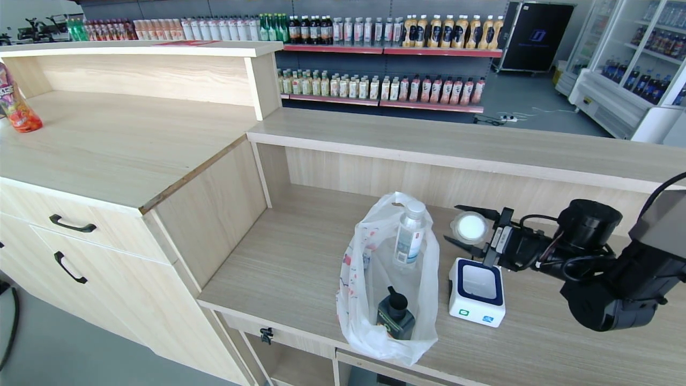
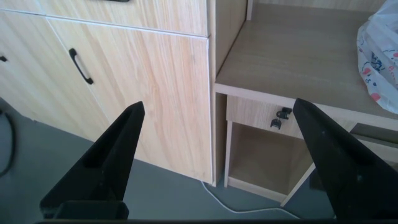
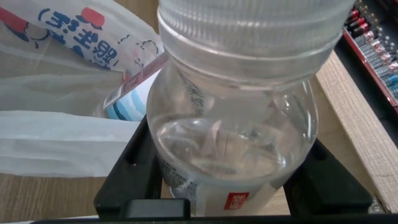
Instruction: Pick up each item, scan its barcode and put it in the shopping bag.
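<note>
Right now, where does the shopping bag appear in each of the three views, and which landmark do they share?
Head view: the shopping bag stands mid-picture on the lower counter, left of the scanner.
Left wrist view: its printed edge rests on that counter, beyond the open left gripper.
Right wrist view: it lies just behind the bottle that the right gripper holds.
Shared landmark: the lower counter's wooden top.

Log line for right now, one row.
right pincer: shut on clear bottle, near scanner | left pincer: open, empty | bag: water bottle, dark bottle inside
</note>
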Tool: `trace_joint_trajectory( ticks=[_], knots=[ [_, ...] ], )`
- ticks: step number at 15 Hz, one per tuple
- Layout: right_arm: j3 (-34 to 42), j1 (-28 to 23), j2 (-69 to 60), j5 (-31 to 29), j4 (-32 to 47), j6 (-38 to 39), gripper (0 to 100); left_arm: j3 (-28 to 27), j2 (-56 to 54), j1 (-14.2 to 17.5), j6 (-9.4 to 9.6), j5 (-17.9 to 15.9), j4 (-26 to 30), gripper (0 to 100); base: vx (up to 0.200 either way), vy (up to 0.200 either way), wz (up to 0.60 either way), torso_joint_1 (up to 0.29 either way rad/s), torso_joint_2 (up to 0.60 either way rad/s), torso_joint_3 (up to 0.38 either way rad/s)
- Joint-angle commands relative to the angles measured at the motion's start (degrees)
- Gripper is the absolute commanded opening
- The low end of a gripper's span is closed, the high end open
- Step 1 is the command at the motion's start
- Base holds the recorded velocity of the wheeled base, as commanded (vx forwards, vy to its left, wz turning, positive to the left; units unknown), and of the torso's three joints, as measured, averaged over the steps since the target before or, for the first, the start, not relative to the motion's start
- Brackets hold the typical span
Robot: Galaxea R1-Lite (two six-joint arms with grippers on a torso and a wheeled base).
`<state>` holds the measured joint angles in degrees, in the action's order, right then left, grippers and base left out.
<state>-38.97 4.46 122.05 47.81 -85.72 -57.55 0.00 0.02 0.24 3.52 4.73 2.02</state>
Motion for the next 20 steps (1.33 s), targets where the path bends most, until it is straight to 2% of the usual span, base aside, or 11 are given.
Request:
trace_joint_trajectory(
  ticks=[1,3,4,5,7,9,11,12,17,20],
  knots=[
    [-0.84,-0.33,-13.77,-0.79,6.01,9.83,0,0.0,-0.02,0.02,-0.01,0.02,0.0,100,0.0,0.0,0.0,0.0,0.0,0.0],
    [-0.4,-1.83,-20.71,-4.13,11.72,16.24,0,0.0,-0.02,0.02,-0.01,0.02,0.0,100,0.0,0.0,0.0,0.0,0.0,0.0],
    [0.13,-2.62,-27.13,-8.79,19.72,22.57,0,0.0,-0.02,0.02,-0.01,0.02,0.0,100,0.0,0.0,0.0,0.0,0.0,0.0],
    [0.3,-2.88,-28.98,-10.46,22.27,24.42,0,0.0,-0.02,0.02,-0.01,0.02,0.0,100,0.0,0.0,0.0,0.0,0.0,0.0],
    [1.44,-3.93,-35.04,-20.21,32.55,32.24,0,0.0,-0.02,0.02,-0.01,0.02,0.0,100,0.0,0.0,0.0,0.0,0.0,0.0],
    [2.41,-3.67,-37.06,-29.53,36.77,37.16,0,0.0,-0.02,0.02,-0.01,0.02,0.0,100,0.0,0.0,0.0,0.0,0.0,0.0],
    [3.2,-3.41,-37.77,-39.11,39.67,38.57,0,0.0,-0.02,0.02,0.08,0.02,0.0,100,0.0,0.0,0.0,0.0,0.0,0.0],
    [3.99,-3.41,-38.38,-42.01,40.55,38.57,0,0.0,-0.02,0.02,-0.01,0.02,0.0,100,0.0,0.0,0.0,0.0,0.0,0.0],
    [4.52,-2.44,-40.05,-43.07,41.25,38.92,0,0.0,-0.02,0.02,-0.01,0.02,0.0,100,0.0,0.0,0.0,0.0,0.0,0.0],
    [4.7,0.9,-40.05,-43.24,41.16,40.15,0,0.0,-0.02,0.02,-0.01,0.02,0.0,100,0.0,0.0,0.6,-0.077,0.18,0.113]
  ],
)
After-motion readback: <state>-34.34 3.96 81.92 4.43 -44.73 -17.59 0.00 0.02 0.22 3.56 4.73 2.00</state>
